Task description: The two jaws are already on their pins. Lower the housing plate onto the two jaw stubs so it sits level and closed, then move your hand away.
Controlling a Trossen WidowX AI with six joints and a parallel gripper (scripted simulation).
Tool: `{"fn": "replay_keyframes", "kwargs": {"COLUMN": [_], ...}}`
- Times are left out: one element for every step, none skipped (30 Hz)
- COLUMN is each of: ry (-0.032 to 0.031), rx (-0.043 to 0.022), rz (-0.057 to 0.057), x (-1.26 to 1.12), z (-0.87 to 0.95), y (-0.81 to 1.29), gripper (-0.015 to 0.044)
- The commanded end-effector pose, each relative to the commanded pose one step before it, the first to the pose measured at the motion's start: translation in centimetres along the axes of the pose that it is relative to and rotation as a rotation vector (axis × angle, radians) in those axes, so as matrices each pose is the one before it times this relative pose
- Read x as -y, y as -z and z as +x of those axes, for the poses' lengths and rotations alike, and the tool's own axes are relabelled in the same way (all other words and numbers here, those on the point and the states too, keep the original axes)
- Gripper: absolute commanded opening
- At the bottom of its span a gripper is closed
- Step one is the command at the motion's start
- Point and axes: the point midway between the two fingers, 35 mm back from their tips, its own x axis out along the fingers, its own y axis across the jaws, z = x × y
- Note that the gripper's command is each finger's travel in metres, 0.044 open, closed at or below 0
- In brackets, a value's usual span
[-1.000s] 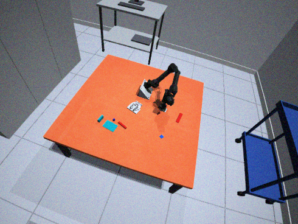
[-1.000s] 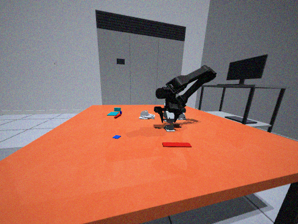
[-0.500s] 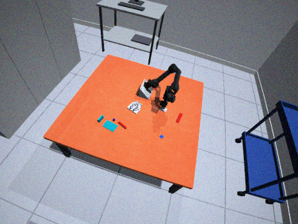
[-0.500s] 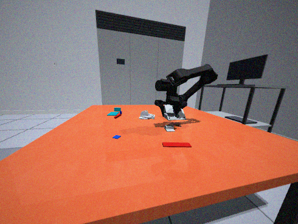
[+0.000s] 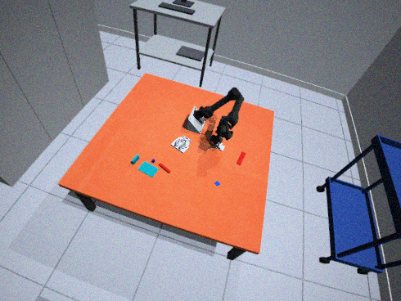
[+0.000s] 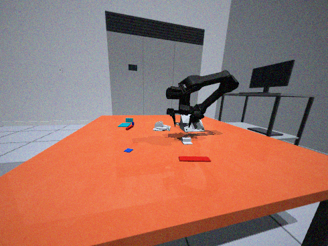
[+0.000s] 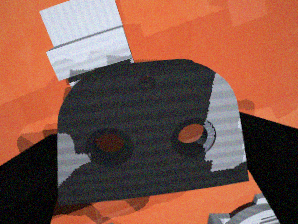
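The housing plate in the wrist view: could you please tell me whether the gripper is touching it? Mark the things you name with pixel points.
Touching: the wrist view shows the housing plate (image 7: 135, 107) spanning between the gripper's dark fingers, its side edges against them.

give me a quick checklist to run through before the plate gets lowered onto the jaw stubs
1. Housing plate held in the gripper: ok, it spans the space between the fingers.
2. Both plate holes open: ok, orange table shows through each.
3. Plate lined up over the white assembly: not ok, the assembly lies off to one side.
4. Jaws seated on their pins: cannot tell, too small to make out.
5. Plate level: cannot tell from these angles.
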Motion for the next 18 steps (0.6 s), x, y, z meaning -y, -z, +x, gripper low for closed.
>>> {"fn": "replay_keyframes", "kwargs": {"ry": [0.00524,0.00128,0.00125,0.00122,0.00119,0.00117,0.00114,0.00111,0.00107,0.00104,0.00100,0.00096,0.00092,0.00088,0.00083,0.00081,0.00077,0.00072], "rx": [-0.01778,-0.00210,-0.00203,-0.00197,-0.00191,-0.00187,-0.00181,-0.00174,-0.00168,-0.00162,-0.00156,-0.00150,-0.00144,-0.00139,-0.00133,-0.00131,-0.00126,-0.00120], "rz": [0.1004,0.0198,0.0198,0.0198,0.0198,0.0201,0.0201,0.0201,0.0201,0.0201,0.0201,0.0201,0.0201,0.0201,0.0201,0.0207,0.0208,0.0208], "x": [1.291,0.263,0.264,0.265,0.266,0.271,0.272,0.273,0.274,0.275,0.276,0.277,0.278,0.279,0.280,0.289,0.290,0.291], "z": [0.210,0.022,0.022,0.021,0.021,0.021,0.020,0.020,0.019,0.019,0.018,0.018,0.018,0.017,0.017,0.017,0.017,0.016], "y": [1.112,0.189,0.187,0.185,0.183,0.184,0.182,0.180,0.178,0.176,0.174,0.172,0.170,0.167,0.165,0.168,0.166,0.164], "gripper": [0.0351,0.0351,0.0351,0.0351,0.0351,0.0351,0.0351,0.0351,0.0351,0.0351,0.0351,0.0351,0.0351,0.0351,0.0351,0.0351,0.0351,0.0351]}}
